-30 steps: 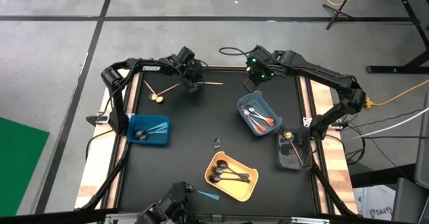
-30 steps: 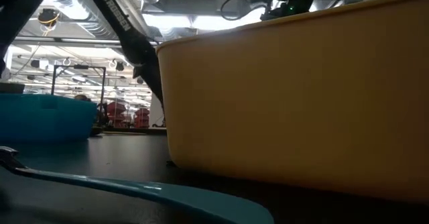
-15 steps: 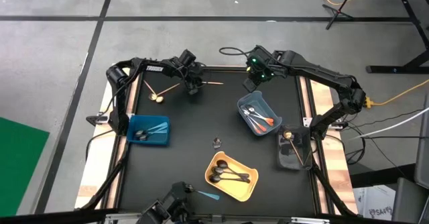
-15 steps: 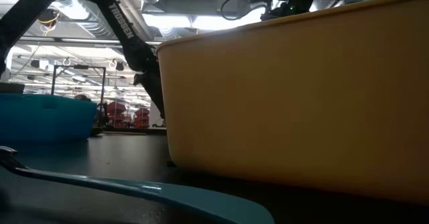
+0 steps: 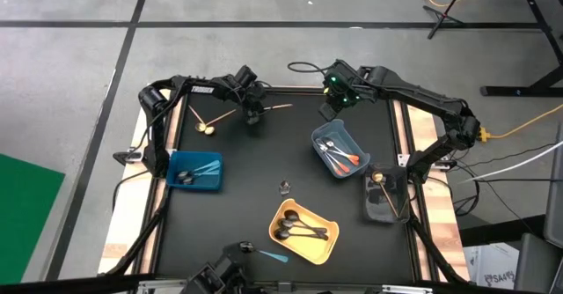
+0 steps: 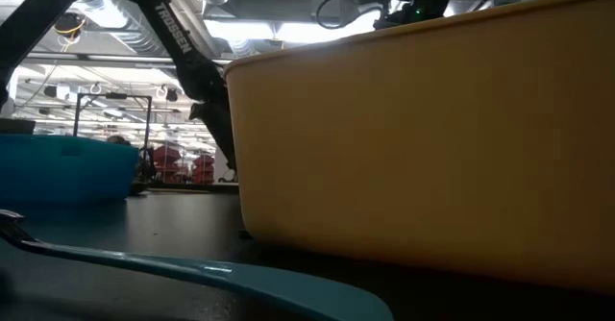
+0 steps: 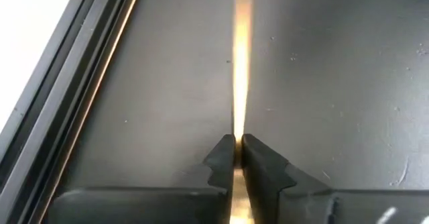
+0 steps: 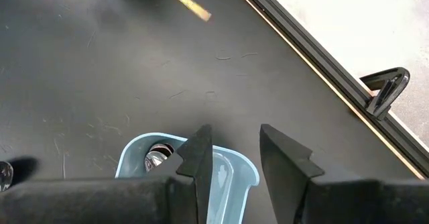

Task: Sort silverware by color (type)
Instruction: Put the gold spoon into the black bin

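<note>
Fingers [image 7: 228, 155] pinch gold spoon [image 7: 240, 63], handle running straight ahead.

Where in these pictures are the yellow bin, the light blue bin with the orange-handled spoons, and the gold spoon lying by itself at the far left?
yellow bin [image 5: 327, 246]: high view, on its bare right end.
light blue bin [image 5: 315, 137]: high view, on its far rim.
gold spoon [image 5: 208, 128]: high view, on its bowl.

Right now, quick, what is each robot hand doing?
Left end effector: closed on the tan spoon at the table's far edge.
Right end effector: open, empty, above the light-blue bin.
</note>
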`<act>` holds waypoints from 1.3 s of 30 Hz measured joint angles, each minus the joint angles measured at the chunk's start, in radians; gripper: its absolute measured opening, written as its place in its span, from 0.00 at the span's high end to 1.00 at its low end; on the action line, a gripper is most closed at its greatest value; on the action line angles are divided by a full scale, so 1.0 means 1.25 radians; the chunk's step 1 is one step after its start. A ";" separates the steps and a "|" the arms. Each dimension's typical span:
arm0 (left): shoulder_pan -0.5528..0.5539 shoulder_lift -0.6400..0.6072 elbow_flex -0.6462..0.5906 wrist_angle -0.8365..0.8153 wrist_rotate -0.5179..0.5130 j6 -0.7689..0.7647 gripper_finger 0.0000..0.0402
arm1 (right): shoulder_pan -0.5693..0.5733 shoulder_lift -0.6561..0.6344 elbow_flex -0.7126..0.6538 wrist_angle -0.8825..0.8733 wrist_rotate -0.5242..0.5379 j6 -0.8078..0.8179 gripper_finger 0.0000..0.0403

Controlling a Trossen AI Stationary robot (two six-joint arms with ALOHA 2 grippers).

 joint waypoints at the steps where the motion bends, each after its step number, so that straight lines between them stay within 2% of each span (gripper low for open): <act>1: -0.001 0.000 0.000 -0.001 0.000 -0.001 0.96 | 0.000 0.000 0.000 0.000 0.000 0.000 0.73; 7: -0.008 -0.001 -0.001 -0.004 -0.010 -0.001 0.98 | 0.000 -0.001 0.000 -0.009 -0.029 -0.002 0.73; 14: -0.009 -0.002 -0.002 -0.003 -0.010 -0.001 0.99 | 0.001 -0.011 -0.001 -0.033 -0.068 -0.075 0.73; 20: -0.028 -0.035 -0.008 -0.024 -0.012 0.001 1.00 | 0.001 -0.013 -0.046 0.014 -0.237 -0.173 0.73; 23: -0.050 -0.067 -0.007 -0.019 -0.006 0.002 1.00 | 0.001 -0.013 -0.083 0.060 -0.280 -0.203 0.73; 34: -0.169 -0.151 -0.005 -0.026 0.022 -0.024 1.00 | 0.019 -0.011 -0.169 0.289 -0.281 -0.215 0.73; 39: -0.216 -0.169 -0.005 -0.023 0.047 -0.120 1.00 | 0.084 -0.011 -0.174 0.364 -0.261 -0.321 0.73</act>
